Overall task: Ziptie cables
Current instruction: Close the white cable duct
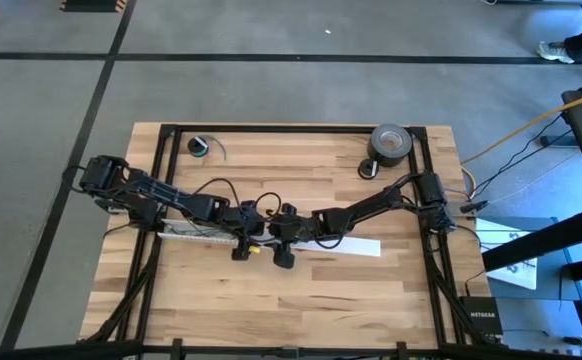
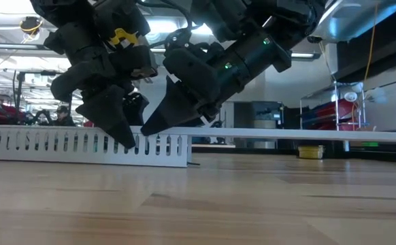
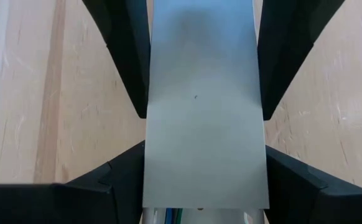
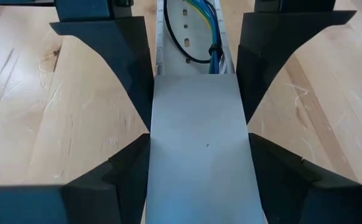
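Note:
A long white slotted channel [image 1: 196, 235] lies across the middle of the table, with a flat white lid [image 1: 356, 246] reaching on toward the table's right. Both grippers meet over it: my left gripper [image 1: 243, 246] and my right gripper [image 1: 283, 252], each shut on the lid. The cables [image 4: 207, 28], yellow, green and blue wires, lie inside the open channel beyond the lid's end [image 4: 196, 78], with a thin black loop [image 4: 190, 57] beside them. I make out no separate zipties. My left gripper pinches the white lid [image 3: 206, 118] by its two long edges, one finger [image 3: 131, 74] on each side, fingers across the strip and pointing down from above. The lid lies flat on the channel. My right gripper pinches the same lid [image 4: 199, 143] by its long edges, close to the end where the open channel begins. Its fingers [image 4: 128, 93] come slanting down from the table's right and lie across the strip.
A roll of dark tape [image 1: 391, 143] stands near the table's far right corner. A small round coil with a green wire [image 1: 200, 146] lies near the far left. Bare wood stretches along the near side of the table [image 1: 301, 305]. A small yellow object [image 2: 311, 152] lies farther right.

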Controlling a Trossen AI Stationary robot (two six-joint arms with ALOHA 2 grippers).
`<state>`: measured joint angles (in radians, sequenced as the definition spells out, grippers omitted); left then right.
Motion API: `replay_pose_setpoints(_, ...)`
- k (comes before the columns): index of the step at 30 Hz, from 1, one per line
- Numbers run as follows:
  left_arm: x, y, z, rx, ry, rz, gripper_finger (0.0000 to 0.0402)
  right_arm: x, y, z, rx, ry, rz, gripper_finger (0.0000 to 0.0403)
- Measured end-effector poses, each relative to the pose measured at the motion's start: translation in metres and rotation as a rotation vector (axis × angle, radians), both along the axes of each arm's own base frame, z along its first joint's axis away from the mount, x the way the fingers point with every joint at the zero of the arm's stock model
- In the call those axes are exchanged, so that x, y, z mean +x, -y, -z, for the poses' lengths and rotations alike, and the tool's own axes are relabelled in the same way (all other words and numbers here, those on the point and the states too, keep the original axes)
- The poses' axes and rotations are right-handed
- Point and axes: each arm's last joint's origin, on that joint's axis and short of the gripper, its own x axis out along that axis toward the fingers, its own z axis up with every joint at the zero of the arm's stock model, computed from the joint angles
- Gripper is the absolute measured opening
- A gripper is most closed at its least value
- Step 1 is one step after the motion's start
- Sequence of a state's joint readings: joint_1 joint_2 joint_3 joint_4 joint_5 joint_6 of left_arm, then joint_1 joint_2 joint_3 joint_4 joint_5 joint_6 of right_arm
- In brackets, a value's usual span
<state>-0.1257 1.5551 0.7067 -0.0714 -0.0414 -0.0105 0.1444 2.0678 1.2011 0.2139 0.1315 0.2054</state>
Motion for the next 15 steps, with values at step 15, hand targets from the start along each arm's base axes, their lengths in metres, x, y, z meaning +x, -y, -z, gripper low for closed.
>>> replay_pose_setpoints(15,-0.0024,-0.0033,-0.0055,0.009,-0.025,0.011,0.0305,-0.0001,0.0011,-0.0001,-0.021,-0.011,0.006,0.0216)
